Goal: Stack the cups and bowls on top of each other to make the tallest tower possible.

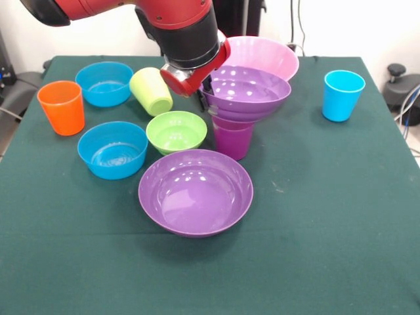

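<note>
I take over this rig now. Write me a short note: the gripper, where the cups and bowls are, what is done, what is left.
Gripper: at the rim of the purple bowl that sits on the purple cup; it is shut.
Done: that bowl on the cup, the tower's start.
Loose on the table: second purple bowl, green bowl, two blue bowls, pink bowl, orange cup, blue cup; lime cup lies tipped.
Left: stack all of these.

Lab: cloth-covered table [328, 262], cables [407, 105], white wall [354, 26].
</note>
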Action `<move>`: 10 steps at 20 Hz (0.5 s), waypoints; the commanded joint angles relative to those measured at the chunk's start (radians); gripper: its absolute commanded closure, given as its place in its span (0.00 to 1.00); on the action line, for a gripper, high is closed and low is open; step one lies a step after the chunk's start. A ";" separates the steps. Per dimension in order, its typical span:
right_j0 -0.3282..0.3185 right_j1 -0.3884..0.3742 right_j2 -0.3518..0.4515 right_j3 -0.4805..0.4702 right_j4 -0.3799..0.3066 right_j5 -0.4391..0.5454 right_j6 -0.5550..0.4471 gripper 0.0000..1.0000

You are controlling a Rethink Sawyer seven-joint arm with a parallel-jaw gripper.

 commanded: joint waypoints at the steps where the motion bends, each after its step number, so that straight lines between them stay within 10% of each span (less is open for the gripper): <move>1: 0.041 0.006 -0.034 -0.027 -0.077 0.050 -0.338 1.00; 10: 0.043 0.008 -0.034 -0.027 -0.081 0.050 -0.339 1.00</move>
